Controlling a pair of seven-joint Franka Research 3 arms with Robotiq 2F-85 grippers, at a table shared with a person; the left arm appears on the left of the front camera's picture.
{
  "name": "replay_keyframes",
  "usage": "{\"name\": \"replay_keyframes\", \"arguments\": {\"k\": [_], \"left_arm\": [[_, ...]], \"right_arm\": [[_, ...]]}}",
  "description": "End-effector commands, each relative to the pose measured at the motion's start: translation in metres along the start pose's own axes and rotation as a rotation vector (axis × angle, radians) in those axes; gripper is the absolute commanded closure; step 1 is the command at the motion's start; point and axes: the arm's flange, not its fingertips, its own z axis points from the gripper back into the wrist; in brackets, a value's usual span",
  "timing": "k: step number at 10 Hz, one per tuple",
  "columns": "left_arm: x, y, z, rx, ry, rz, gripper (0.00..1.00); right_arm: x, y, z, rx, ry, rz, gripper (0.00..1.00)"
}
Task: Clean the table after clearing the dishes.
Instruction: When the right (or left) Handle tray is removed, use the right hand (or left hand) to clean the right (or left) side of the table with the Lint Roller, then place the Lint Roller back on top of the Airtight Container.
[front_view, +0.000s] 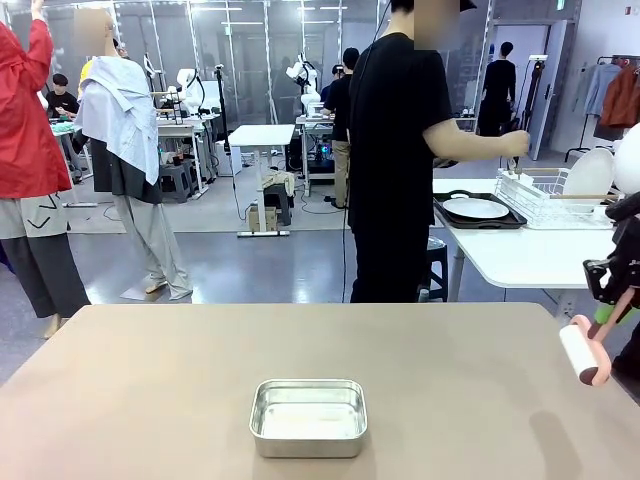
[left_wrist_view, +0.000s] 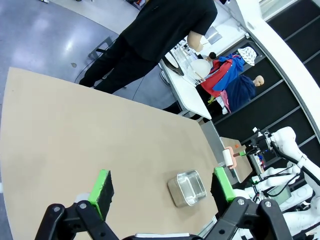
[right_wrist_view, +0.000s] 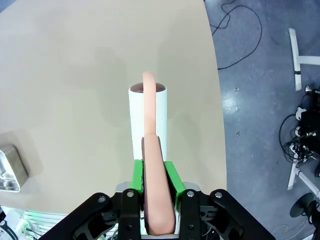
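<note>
One lint roller with a white cylindrical roll and salmon-pink plastic handle (right_wrist_view: 148, 150) sits in the right gripper (right_wrist_view: 154, 175), jaws clamped on the handle. In the right wrist view the handle's long axis runs straight away from the jaws; the roll lies along it, its open end facing away over the beige-brown matte tabletop (front_view: 150, 400). In the front view the roller (front_view: 583, 352) hangs at the tabletop's right edge, roll tilted down toward the surface; contact cannot be judged from this angle.

Left gripper (left_wrist_view: 162, 187): jaws spread wide, nothing between the green pads (left_wrist_view: 102, 186), hovering above the tabletop.

Small square steel pan (front_view: 308, 416) sits near the robot-side edge, roughly centred. Rest of the tabletop is bare, with open room left, right and beyond the pan.

Large round white plate (front_view: 475, 208) rests on a dark brown tray (front_view: 450, 218) on the smaller white table (front_view: 520, 260), beside a white wire rack (front_view: 535, 200). Person in black (front_view: 395, 150) stands at that table, hand (front_view: 516, 145) over the rack. Grey floor, other workstations behind.
</note>
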Motion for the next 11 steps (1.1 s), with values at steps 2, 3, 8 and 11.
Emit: {"name": "replay_keyframes", "arguments": {"k": [2,3,8,11], "left_arm": [[0.001,0.000,0.003,-0.008,0.000,0.000,0.00],[0.001,0.000,0.003,-0.008,0.000,0.000,0.00],[0.001,0.000,0.003,-0.008,0.000,0.000,0.00],[0.001,0.000,0.003,-0.008,0.000,0.000,0.00]], "right_arm": [[0.001,0.001,0.008,0.003,-0.020,-0.017,0.78],[0.001,0.001,0.008,0.003,-0.020,-0.017,0.78],[0.001,0.001,0.008,0.003,-0.020,-0.017,0.78],[0.019,0.095,0.062,-0.118,-0.220,0.366,0.78]]}}
